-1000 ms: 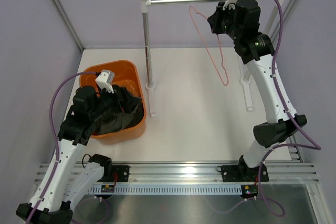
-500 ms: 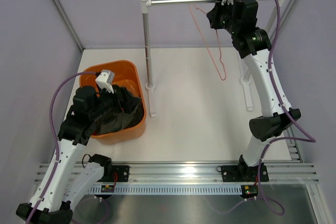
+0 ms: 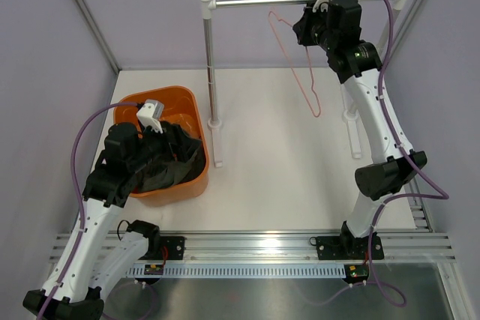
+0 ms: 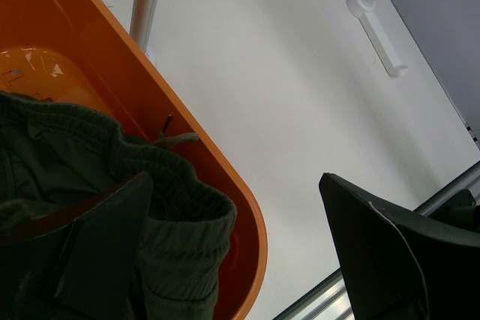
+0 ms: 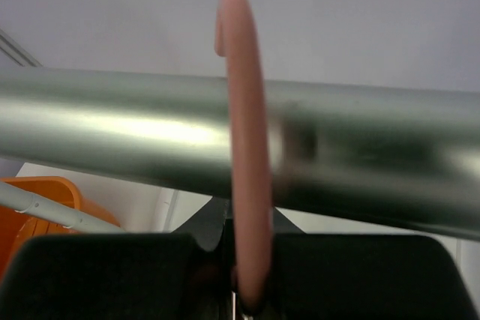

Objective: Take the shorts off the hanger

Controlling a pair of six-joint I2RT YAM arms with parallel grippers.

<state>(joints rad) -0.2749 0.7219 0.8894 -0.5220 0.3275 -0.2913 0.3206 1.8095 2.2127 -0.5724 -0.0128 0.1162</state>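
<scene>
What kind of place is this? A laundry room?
Probably a robot test booth, not a home: a left arm and right arm bolted by a white table, plain walls, and a little metal rail, hanger and orange basket.

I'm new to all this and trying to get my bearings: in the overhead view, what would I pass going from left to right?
orange basket with the shorts in it → rail's left post → pink hanger → rail's right post
</scene>
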